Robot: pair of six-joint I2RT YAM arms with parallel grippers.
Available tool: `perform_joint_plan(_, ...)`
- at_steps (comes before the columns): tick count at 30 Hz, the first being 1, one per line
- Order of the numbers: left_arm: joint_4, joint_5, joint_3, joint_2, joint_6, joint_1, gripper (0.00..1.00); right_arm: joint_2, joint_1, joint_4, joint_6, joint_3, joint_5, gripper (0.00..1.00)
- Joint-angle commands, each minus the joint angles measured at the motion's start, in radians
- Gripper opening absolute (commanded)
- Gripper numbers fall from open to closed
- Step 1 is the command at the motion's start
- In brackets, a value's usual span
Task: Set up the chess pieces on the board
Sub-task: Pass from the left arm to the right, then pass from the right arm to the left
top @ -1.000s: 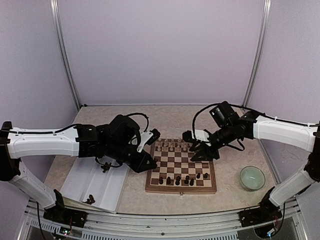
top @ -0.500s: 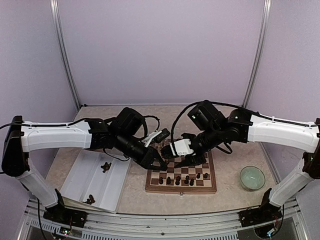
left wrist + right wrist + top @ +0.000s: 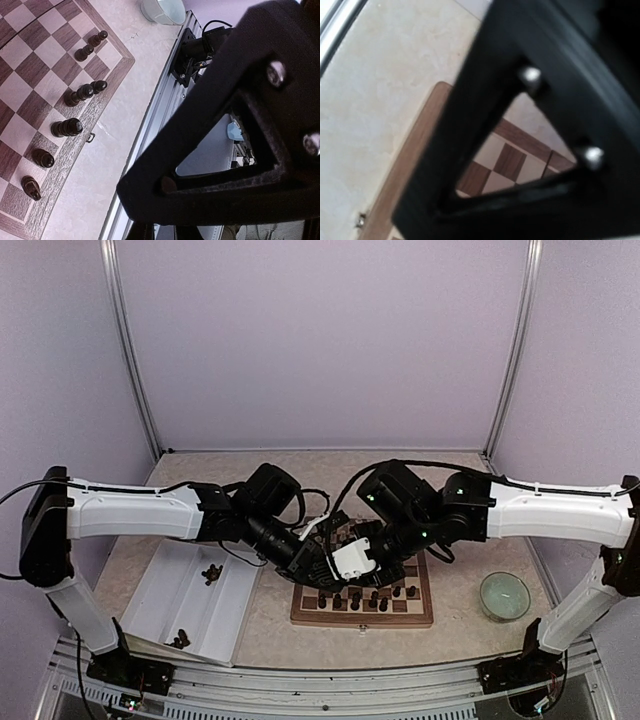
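The board (image 3: 362, 620) lies between my arms, and several dark chess pieces (image 3: 355, 598) stand on its near rows. Both grippers meet well above its left half. My left gripper (image 3: 318, 562) is shut, and in the left wrist view a small brown round end of a chess piece (image 3: 168, 184) shows at its fingertips. The left wrist view also shows the standing dark pieces (image 3: 66, 127) along the board's edge (image 3: 75, 150). My right gripper (image 3: 342, 566) sits right against the left one. Its black finger (image 3: 470, 100) fills the right wrist view over the board (image 3: 507, 160), and its jaw gap is hidden.
A white divided tray (image 3: 190, 605) sits left of the board, with loose dark pieces (image 3: 211, 573) in the middle and more (image 3: 180, 640) at its near end. A green bowl (image 3: 504, 595) stands right of the board. The metal rail (image 3: 150, 130) runs along the table's near edge.
The right arm swung left from just right of the board's centre to its left half. The left arm moved right from the board's left edge, and the two grippers came together.
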Motion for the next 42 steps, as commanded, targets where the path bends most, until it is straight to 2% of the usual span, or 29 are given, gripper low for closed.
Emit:
perform_joint_plan(1, 0.043, 0.040, 0.024, 0.003, -0.027, 0.010, 0.01, 0.000, 0.027, 0.016, -0.028, -0.006, 0.021, 0.29)
perform_joint_plan(6, 0.069, 0.056, 0.016, -0.004, -0.050, 0.030, 0.01, -0.013, 0.033, 0.004, -0.041, -0.030, -0.006, 0.26)
perform_joint_plan(10, 0.080, 0.053, 0.015, 0.001, -0.062, 0.043, 0.02, -0.019, 0.034, 0.019, -0.029, -0.045, -0.003, 0.10)
perform_joint_plan(14, 0.060, -0.038, 0.016, -0.030, -0.031, 0.057, 0.15, -0.027, -0.009, 0.063, 0.004, -0.075, 0.005, 0.03)
perform_joint_plan(17, 0.069, -0.202, -0.013, -0.112, 0.000, 0.053, 0.25, -0.037, -0.113, 0.068, 0.070, -0.064, -0.119, 0.03)
perform_joint_plan(21, 0.206, -0.483, -0.110, -0.280, 0.032, 0.013, 0.35, -0.048, -0.274, 0.092, 0.239, -0.041, -0.410, 0.03)
perform_joint_plan(23, 0.421, -0.683, -0.212, -0.378, 0.046, -0.044, 0.37, -0.047, -0.343, 0.138, 0.354, -0.050, -0.527, 0.03)
perform_joint_plan(26, 0.737, -1.053, -0.380, -0.531, 0.213, -0.200, 0.46, -0.042, -0.450, 0.267, 0.525, -0.089, -0.718, 0.03)
perform_joint_plan(28, 0.812, -1.142, -0.394, -0.542, 0.297, -0.239, 0.49, -0.017, -0.499, 0.306, 0.615, -0.090, -0.844, 0.03)
perform_joint_plan(32, 0.762, -1.125, -0.302, -0.429, 0.343, -0.249, 0.52, 0.022, -0.543, 0.342, 0.713, -0.079, -0.996, 0.04)
perform_joint_plan(38, 0.792, -1.018, -0.234, -0.287, 0.329, -0.248, 0.54, 0.017, -0.545, 0.381, 0.743, -0.097, -1.041, 0.05)
perform_joint_plan(42, 0.779, -1.019, -0.185, -0.221, 0.327, -0.247, 0.54, 0.017, -0.545, 0.383, 0.741, -0.104, -1.048, 0.05)
